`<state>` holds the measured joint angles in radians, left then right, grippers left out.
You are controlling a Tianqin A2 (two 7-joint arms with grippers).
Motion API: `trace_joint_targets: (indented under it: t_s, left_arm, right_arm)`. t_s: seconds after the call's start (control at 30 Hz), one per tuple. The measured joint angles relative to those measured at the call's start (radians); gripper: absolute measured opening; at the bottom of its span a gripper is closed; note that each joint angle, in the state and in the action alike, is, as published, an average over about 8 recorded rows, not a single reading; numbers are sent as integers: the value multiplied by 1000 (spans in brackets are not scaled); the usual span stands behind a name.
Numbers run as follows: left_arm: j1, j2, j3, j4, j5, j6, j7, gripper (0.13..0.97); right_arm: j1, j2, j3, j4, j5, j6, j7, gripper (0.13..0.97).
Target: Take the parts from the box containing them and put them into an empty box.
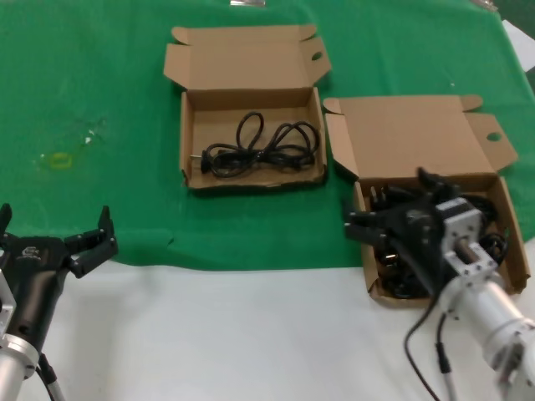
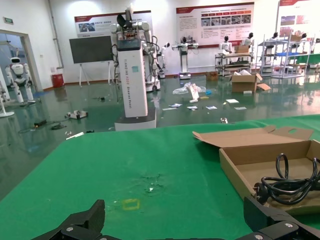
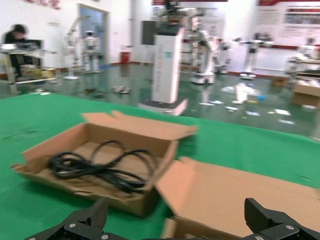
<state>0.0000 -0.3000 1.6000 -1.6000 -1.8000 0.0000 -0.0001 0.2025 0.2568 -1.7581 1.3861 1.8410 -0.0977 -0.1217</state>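
Observation:
Two open cardboard boxes stand on the green cloth. The middle box [image 1: 219,121] holds one looped black power cord [image 1: 255,150], also seen in the left wrist view [image 2: 287,184] and the right wrist view [image 3: 100,167]. The right box [image 1: 410,138] holds a pile of several black cords [image 1: 393,276]. My right gripper [image 1: 393,202] is open and empty, just above the right box's far-left part; its wrist view [image 3: 175,225] shows nothing between the fingers. My left gripper [image 1: 54,231] is open and empty at the table's near left, over the cloth's front edge [image 2: 175,225].
The cloth [image 1: 100,83] covers the far part of the table; a bare white strip [image 1: 234,334] runs along the front. A small yellow mark [image 1: 60,160] lies on the cloth at the left. Both boxes' lids are folded back, away from me.

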Motion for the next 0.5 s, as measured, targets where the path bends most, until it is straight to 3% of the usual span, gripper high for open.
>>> trace_joint_targets:
  t_s: [0.27,0.5]
  left_arm:
    - [0,0,0,0,0,0,0,966]
    - [0,0,0,0,0,0,0,966]
  right_arm:
    - [-130,28,102,138,-26,63,79,966]
    - [-155,33,121,164,-31,75,93,966]
